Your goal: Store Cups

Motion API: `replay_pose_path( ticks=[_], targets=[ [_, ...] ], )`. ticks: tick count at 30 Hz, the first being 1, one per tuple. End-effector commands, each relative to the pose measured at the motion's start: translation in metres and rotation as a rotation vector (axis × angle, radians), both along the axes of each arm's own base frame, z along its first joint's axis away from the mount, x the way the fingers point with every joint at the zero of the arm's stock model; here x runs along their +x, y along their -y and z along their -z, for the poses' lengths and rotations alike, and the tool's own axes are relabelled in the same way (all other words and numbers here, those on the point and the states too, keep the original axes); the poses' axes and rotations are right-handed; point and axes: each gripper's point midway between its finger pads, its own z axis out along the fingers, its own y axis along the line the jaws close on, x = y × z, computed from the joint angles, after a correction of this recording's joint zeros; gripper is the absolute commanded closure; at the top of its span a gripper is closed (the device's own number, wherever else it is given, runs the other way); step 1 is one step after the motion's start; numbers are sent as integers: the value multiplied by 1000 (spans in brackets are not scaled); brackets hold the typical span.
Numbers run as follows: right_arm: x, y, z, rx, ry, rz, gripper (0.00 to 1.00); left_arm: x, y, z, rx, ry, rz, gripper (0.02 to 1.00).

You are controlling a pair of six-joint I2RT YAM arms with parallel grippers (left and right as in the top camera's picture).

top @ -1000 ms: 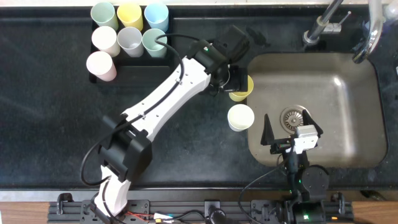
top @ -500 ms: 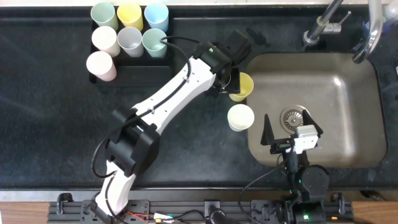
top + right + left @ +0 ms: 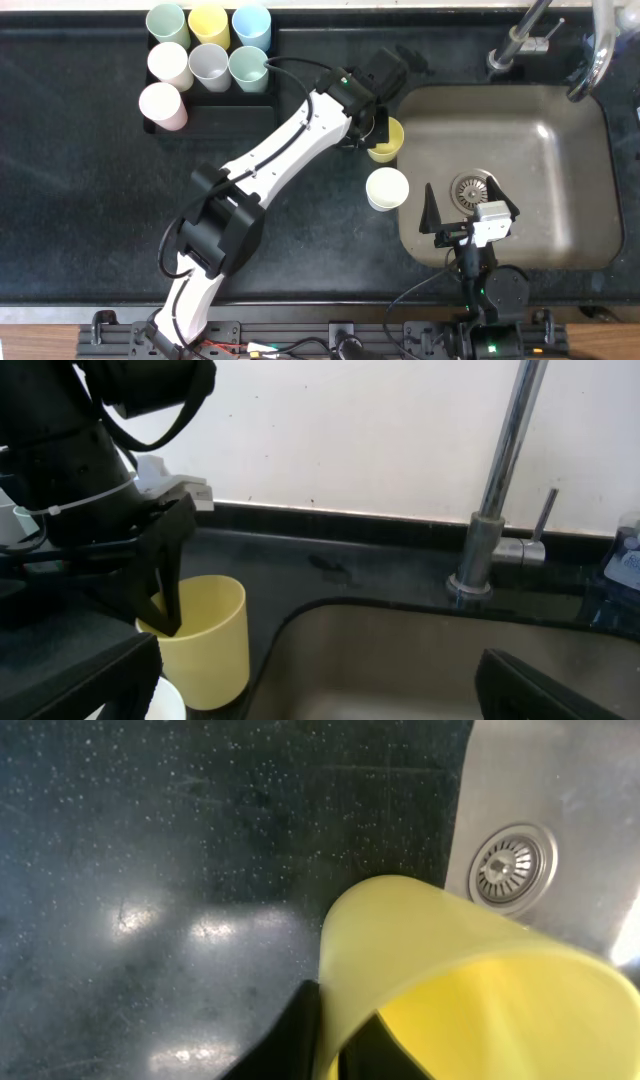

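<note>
Left arm [image 3: 285, 155] outstretched, left pincer [image 3: 372, 133] clamped on the yellow cup [image 3: 394, 141]; right arm [image 3: 487, 285] folded low, right pincer [image 3: 468, 208] wide open.

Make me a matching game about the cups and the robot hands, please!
Things:
1. yellow cup by the sink
2. blue cup
3. right gripper
4. cream cup by the sink

States:
A. stands in the back row of the black tray
B. open, above the sink
C. pinched at its rim by the left gripper
D. stands on the counter with nothing holding it

Right pairs: 1-C, 2-A, 3-B, 4-D.
</note>
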Motion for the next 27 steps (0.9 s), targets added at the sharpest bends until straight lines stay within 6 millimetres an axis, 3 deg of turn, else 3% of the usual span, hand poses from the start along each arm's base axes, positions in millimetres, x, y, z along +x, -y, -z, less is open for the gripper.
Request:
replay_pose_path(
  ticks=[1, 5, 9, 14, 17, 22, 27],
  targets=[
    [0, -1, 3, 0, 3, -6, 3, 2, 7, -4, -5, 20, 15, 985],
    [0, -1, 3, 0, 3, -7, 3, 3, 6, -13, -20, 27, -42, 985],
    [0, -1, 3, 0, 2, -7, 5, 19, -13, -54, -8, 149, -243, 985],
    [0, -1, 3, 0, 3, -7, 3, 34, -72, -128, -42, 326, -675, 985],
    [0, -1, 3, 0, 3, -6, 3, 35, -114, -155, -67, 358, -880, 985],
    [0, -1, 3, 0, 3, -7, 5, 29, -182, -169, -46, 328, -1130, 985],
    [0, -1, 3, 0, 3, -7, 5, 26, -240, -161, 4, 262, -1323, 985]
  ],
)
